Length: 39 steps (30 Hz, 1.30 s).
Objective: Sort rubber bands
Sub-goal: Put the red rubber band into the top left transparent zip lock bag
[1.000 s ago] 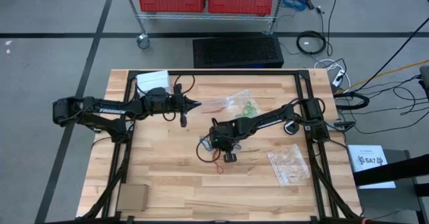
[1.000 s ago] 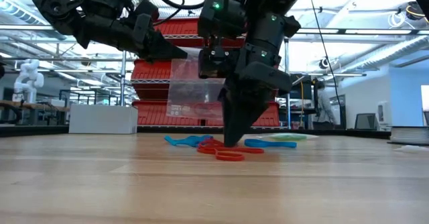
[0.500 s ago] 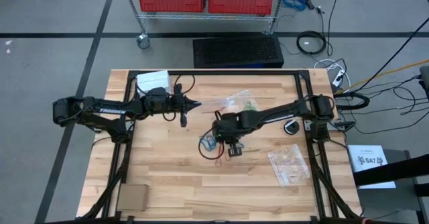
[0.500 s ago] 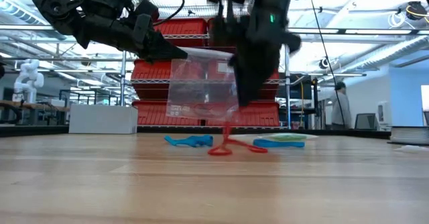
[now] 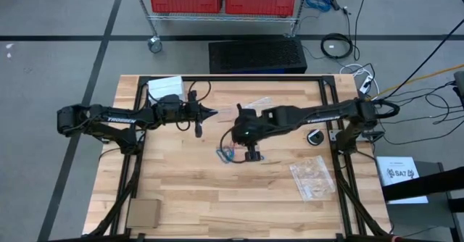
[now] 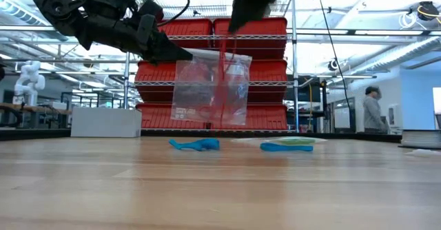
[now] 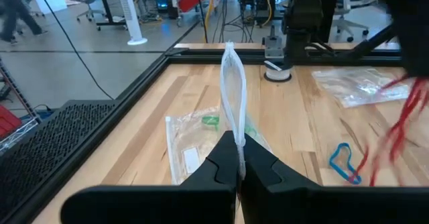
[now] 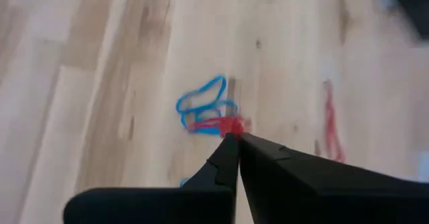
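Trouble could come if the right gripper [image 8: 233, 138], pinched on dangling red rubber bands [image 6: 224, 85], misses the clear bag [image 6: 207, 92] the left gripper [image 7: 238, 140] holds clamped, narrow-mouthed.

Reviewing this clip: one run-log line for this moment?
left pincer: shut on clear bag | right pincer: shut on red rubber band, lifted

bare wood [image 5: 188, 191] up front, hanging clear bag [image 6: 207, 92] and blue bands [image 6: 196, 144] mid-table

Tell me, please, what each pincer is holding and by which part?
Left pincer pinches the clear plastic bag by its upper edge. Right pincer grips red rubber bands at their top, letting them dangle.
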Available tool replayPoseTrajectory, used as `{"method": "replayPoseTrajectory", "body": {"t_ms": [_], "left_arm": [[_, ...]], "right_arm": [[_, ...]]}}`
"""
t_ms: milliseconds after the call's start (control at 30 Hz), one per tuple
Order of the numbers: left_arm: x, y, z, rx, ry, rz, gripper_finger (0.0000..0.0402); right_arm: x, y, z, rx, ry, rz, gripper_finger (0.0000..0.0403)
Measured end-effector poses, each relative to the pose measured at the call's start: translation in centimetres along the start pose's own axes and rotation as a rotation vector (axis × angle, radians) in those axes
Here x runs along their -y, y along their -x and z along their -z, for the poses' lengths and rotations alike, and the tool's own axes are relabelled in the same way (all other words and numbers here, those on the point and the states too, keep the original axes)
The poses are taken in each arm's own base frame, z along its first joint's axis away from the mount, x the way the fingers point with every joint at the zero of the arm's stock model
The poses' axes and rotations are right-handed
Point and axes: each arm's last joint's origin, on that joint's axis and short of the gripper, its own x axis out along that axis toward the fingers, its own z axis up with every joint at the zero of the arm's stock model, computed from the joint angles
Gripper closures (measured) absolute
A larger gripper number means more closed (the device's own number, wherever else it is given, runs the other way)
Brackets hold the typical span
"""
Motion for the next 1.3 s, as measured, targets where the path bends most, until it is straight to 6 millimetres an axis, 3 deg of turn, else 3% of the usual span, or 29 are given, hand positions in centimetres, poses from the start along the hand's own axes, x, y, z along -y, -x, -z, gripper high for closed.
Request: {"method": "replayPoseTrajectory", "body": {"t_ms": [300, 533, 833, 1000, 1133, 1300], "left_arm": [[0.0, 0.0, 0.0, 0.001, 0.0, -0.001, 0.04], [0.0, 0.0, 0.0, 0.0, -0.001, 0.0, 0.04], [0.0, 0.0, 0.0, -0.001, -0.001, 0.0, 0.04], [0.0, 0.0, 0.0, 0.0, -0.001, 0.0, 0.04], [0.0, 0.0, 0.0, 0.001, -0.001, 0.0, 0.04], [0.0, 0.0, 0.0, 0.001, -0.001, -0.001, 0.04]], "right_arm": [[0.2, 4.1, -2.1, 0.073, -0.002, -0.002, 0.0403], [0.1, 5.1, -2.1, 0.034, -0.053, -0.034, 0.0403], [-2.5, 2.7, -0.8, -0.047, -0.103, -0.279, 0.0403], [-3.8, 2.8, -0.8, -0.041, -0.084, -0.329, 0.0403], [-3.5, 2.4, -0.8, -0.049, -0.082, -0.271, 0.0403], [-1.9, -0.5, -0.6, -0.11, -0.044, -0.161, 0.0403]]}}
